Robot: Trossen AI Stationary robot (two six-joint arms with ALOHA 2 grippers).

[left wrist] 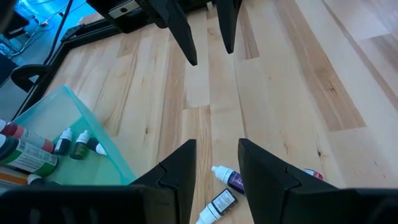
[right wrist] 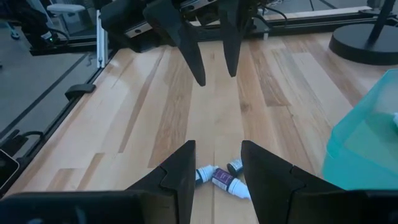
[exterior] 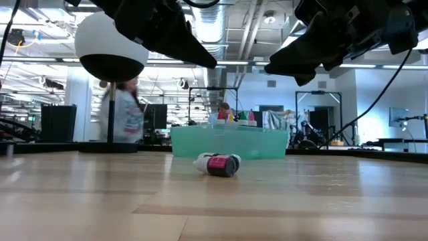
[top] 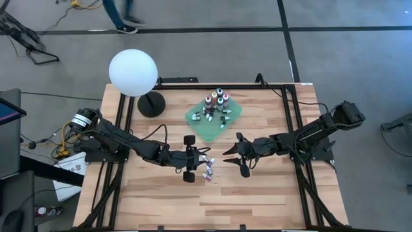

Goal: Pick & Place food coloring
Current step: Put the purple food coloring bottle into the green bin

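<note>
Lamp [top: 133, 73]: white globe on a black round base, at the far-left corner of the surface, left of the green tray [top: 196, 119].
Left tool [top: 189, 158]: just near-left of the tray, raised off the wood; dark fingers apart, nothing between them.
Loose food coloring bottles [top: 207, 167]: small cluster lying on their sides on bare wood, just beside the left tool, on the near side of the tray. Finger-shaped, white caps, dark purple or magenta labels; one shows a barcode in the left wrist view [left wrist: 221, 201].
Green tray: translucent teal plastic, square, shallow walled, set cornerwise in the far half of the surface.
Food coloring in tray [top: 215, 103]: several bottles upright at its far corner, dark or red bodies with pale caps; small droppers lying loose nearer the middle.
Right tool [top: 234, 156]: just near-right of the tray, facing the left tool; fingers partly open, empty.
Surface [top: 257, 193]: pale wood planks, visible grain, black frame rails along both sides.
Room: grey floor with dark lines; a blurred person walking beyond the far edge.
</note>
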